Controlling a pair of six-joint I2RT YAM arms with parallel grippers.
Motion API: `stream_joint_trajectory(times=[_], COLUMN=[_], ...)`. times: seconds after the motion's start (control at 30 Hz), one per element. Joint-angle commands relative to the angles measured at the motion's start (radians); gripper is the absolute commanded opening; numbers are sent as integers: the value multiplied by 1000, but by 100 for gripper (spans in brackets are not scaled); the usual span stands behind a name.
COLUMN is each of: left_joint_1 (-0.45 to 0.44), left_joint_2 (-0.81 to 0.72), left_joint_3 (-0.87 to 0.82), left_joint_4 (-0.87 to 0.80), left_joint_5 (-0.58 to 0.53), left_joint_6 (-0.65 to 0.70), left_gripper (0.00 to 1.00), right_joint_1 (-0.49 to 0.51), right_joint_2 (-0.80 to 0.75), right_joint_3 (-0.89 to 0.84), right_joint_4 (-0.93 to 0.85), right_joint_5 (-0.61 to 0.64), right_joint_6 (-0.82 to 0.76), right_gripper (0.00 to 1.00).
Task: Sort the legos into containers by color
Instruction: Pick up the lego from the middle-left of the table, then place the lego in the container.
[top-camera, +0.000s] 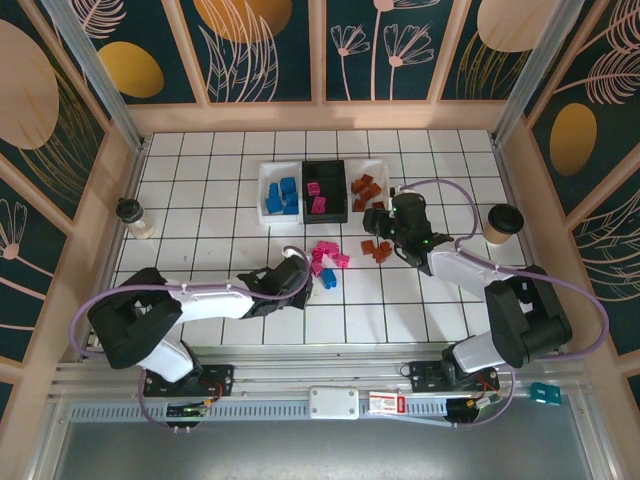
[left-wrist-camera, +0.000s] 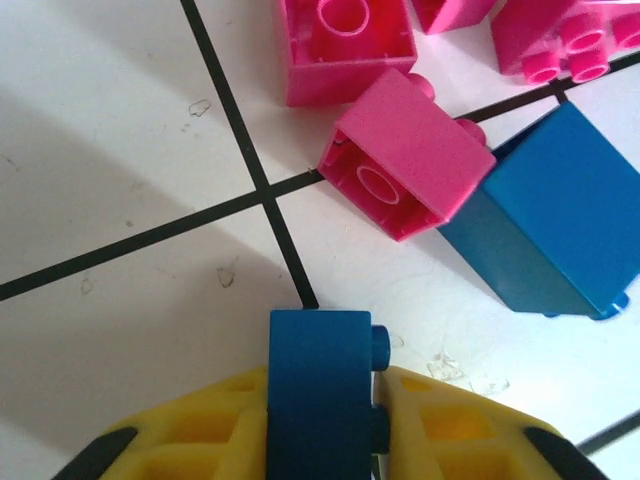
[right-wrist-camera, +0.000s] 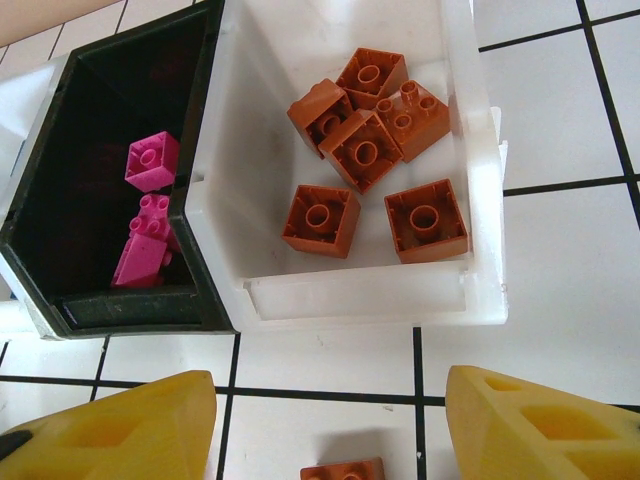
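The left arm (top-camera: 200, 300) lies low across the tabletop (top-camera: 200, 200), its yellow fingers (left-wrist-camera: 180, 445) clamping a glossy blue brick (left-wrist-camera: 320, 390) just nearer than the black bin (top-camera: 324, 190), while the right fingers (right-wrist-camera: 110, 430) hang half-spread and empty to the bin's right.

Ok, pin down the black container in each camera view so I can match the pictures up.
Top external: the black container sits in the back row, the middle of three bins, with pink bricks inside.
Right wrist: the black container fills the upper left, with pink bricks inside.
Shared landmark: the white bin holding orange-brown bricks, directly on its right.
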Motion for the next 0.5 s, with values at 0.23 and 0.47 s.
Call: stream_joint_trajectory(times=[0.23,0.47], left_joint_1=[51,224], left_joint_2=[-128,-57], left_joint_3=[130,318], left_joint_4=[-118,-104], left_joint_5=[-128,-233], left_joint_6=[2,53], left_gripper=[4,0], right_joint_1=[-12,-13], right_joint_2=[-57,-83], right_joint_3=[-41,-58], right_joint_4=[38,40], right_joint_5=[2,-5], right_joint_6=[17,22], right_gripper=[63,63])
